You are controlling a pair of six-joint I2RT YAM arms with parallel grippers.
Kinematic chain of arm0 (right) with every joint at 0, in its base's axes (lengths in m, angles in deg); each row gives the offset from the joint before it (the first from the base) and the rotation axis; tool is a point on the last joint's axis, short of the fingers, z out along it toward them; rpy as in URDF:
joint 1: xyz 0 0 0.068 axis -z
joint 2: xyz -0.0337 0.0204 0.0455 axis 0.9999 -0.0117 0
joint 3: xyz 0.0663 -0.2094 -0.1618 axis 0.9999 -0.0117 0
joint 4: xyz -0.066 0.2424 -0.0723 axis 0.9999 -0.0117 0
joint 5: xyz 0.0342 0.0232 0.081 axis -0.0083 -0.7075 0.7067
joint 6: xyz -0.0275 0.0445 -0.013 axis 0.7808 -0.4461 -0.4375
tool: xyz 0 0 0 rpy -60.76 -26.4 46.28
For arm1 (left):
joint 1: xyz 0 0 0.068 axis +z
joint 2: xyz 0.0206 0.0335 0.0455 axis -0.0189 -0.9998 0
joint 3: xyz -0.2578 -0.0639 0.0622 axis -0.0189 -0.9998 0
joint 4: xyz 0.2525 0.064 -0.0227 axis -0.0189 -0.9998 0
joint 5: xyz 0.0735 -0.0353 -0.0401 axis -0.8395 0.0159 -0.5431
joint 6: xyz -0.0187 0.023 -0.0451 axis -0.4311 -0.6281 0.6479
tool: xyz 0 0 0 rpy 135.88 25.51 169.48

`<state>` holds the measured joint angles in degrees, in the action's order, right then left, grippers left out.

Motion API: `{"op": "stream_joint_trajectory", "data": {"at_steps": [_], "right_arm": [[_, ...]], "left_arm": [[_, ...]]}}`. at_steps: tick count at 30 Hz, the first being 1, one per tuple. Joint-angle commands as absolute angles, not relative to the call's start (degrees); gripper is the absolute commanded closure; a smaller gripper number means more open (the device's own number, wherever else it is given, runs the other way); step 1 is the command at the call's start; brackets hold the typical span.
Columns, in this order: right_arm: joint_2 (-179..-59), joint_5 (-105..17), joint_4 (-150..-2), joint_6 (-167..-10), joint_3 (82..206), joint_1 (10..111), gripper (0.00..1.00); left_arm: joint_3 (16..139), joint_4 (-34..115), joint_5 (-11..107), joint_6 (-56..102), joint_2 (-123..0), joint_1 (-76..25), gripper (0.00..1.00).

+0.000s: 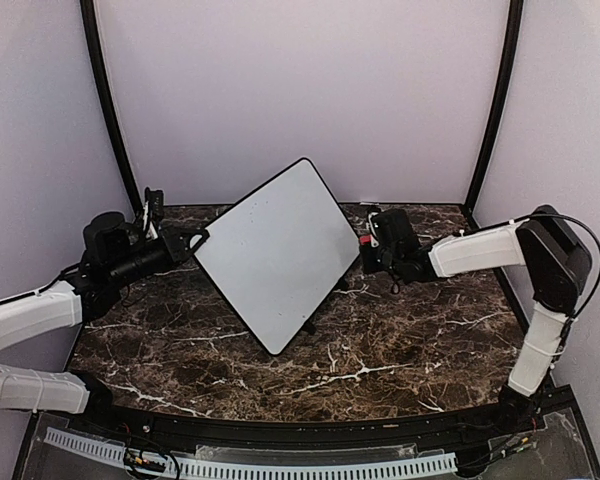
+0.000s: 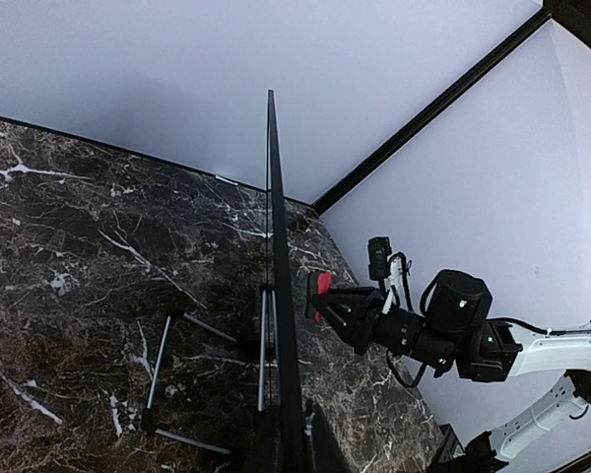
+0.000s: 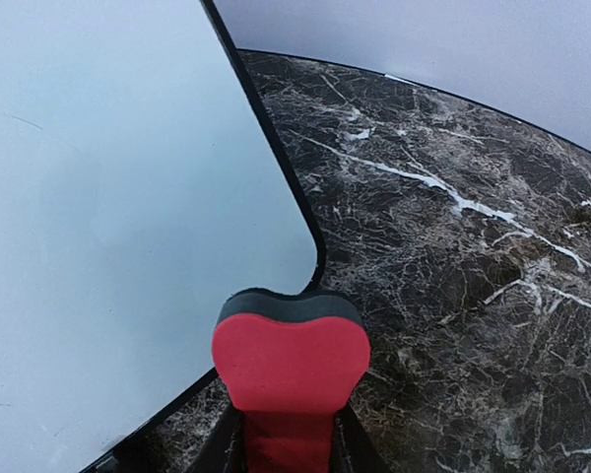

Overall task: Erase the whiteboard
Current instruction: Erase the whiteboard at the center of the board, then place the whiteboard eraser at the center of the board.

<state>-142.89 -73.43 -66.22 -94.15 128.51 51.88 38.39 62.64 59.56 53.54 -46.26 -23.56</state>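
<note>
Tilted at the middle of the table (image 1: pixel 400 345), the whiteboard (image 1: pixel 275 250) is pinched at its left corner by the left gripper (image 1: pixel 193 241). A red eraser (image 3: pixel 291 360) is squeezed in the right gripper (image 1: pixel 368 243), just beside the right corner. Wiping seems done, so a gentle setting-down is called for.

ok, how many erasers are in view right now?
1. The red eraser is pinched in the right gripper, just beside the whiteboard at its right corner. No other one shows in any view, though another could be hidden behind the whiteboard.
</note>
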Motion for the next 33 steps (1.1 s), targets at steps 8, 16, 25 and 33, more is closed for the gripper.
{"op": "stream_joint_trajectory", "data": {"at_steps": [8, 16, 25, 33], "right_arm": [[-132.91, -69.72, -72.28, -98.59, 121.32, 52.06, 0.72], [-134.11, -66.95, -71.34, -100.2, 118.86, 52.19, 0.64], [-140.56, -63.69, -72.45, -101.69, 123.63, 51.93, 0.6], [-144.71, -61.14, -74.15, -100.26, 128.68, 50.37, 0.55]], "left_arm": [[36.65, 66.47, 62.93, 55.34, -41.81, -24.14, 0.86], [38.12, 64.65, 62.28, 54.67, -40.25, -24.14, 0.7], [40.52, 59.2, 59.4, 51.35, -36.08, -24.14, 0.45], [41.72, 56.68, 58.16, 49.23, -35.47, -24.12, 0.44]]}}
